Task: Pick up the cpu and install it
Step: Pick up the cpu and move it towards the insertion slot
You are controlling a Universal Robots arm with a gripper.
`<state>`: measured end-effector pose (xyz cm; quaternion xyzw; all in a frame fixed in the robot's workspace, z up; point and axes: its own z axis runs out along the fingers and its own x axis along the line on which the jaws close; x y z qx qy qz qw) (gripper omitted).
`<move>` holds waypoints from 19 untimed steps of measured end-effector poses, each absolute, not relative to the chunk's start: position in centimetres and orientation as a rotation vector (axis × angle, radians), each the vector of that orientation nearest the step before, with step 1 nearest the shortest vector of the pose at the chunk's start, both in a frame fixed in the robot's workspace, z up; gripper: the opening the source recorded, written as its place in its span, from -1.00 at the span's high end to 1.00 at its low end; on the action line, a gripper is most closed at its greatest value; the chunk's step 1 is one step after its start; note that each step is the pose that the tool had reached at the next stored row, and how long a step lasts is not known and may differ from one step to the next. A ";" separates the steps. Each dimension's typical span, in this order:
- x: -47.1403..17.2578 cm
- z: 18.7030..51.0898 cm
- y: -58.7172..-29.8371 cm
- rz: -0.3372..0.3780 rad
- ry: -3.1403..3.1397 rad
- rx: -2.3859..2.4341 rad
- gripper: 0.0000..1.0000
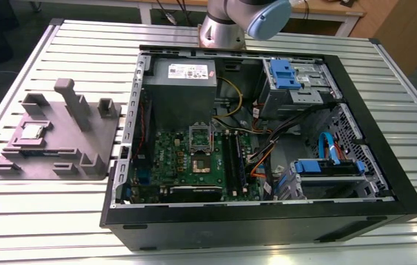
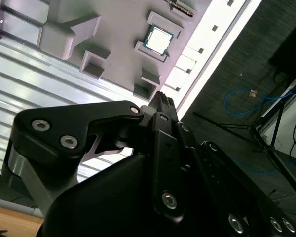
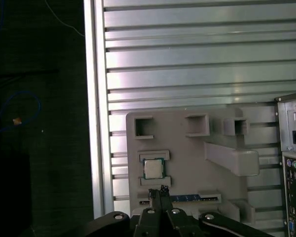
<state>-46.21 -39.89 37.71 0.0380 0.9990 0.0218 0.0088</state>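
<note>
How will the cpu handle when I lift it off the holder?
Likely stiff and light: the cpu is a thin flat square. Its smooth metal top may be slippery. It sits between raised lips of the holder, so sideways pushes probably won't shift it.

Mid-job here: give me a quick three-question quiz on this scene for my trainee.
1. True or false: the cpu already sits inside the computer case.
2. The cpu rests on: A) the grey fixture; B) a cardboard box; C) a person's palm.
3. Short answer: what does the gripper hold?
Key: 1 false; 2 A; 3 nothing, it is shut and empty.
</note>
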 end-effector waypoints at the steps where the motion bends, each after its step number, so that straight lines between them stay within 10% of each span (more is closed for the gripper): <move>1: -46.2 37.7 -39.9 0.068 3.121 0.119 0.77; 13: -46.2 37.7 -39.9 0.068 3.121 0.119 -0.29; 19: -46.2 37.7 -39.9 0.068 3.123 0.119 -0.41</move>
